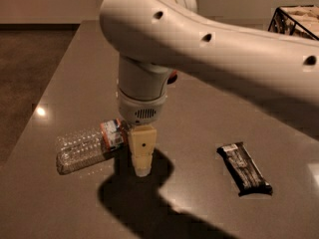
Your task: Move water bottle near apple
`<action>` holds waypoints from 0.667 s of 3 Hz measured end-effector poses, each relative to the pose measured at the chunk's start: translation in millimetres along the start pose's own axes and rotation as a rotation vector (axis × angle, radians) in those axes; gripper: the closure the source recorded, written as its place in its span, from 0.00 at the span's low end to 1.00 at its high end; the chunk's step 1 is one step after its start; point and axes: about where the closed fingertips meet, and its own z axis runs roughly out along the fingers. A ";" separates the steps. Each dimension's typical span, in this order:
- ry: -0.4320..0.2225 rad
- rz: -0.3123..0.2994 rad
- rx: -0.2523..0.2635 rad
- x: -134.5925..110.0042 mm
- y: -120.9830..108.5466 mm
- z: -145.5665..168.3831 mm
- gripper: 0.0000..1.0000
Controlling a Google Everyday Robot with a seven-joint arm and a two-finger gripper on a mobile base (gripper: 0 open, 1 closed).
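Observation:
The water bottle (85, 146) lies on its side at the left of the dark table, clear and ribbed, with its orange and white label band toward the right. My gripper (142, 156) points straight down right at the bottle's cap end, and it hides the cap. Its tip is close to the table top. The apple (173, 76) is farther back, and only a red sliver of it shows past my arm. The large white arm fills the upper middle and right of the view.
A black snack bar wrapper (244, 168) lies on the table to the right of the gripper. A dark wire basket (294, 20) stands at the back right. The table's left edge (46, 86) runs beside a brown floor.

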 end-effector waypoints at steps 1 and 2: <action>0.028 -0.001 -0.009 -11.9 -4.8 6.5 0.15; 0.047 0.011 -0.026 -20.8 -11.5 5.7 0.39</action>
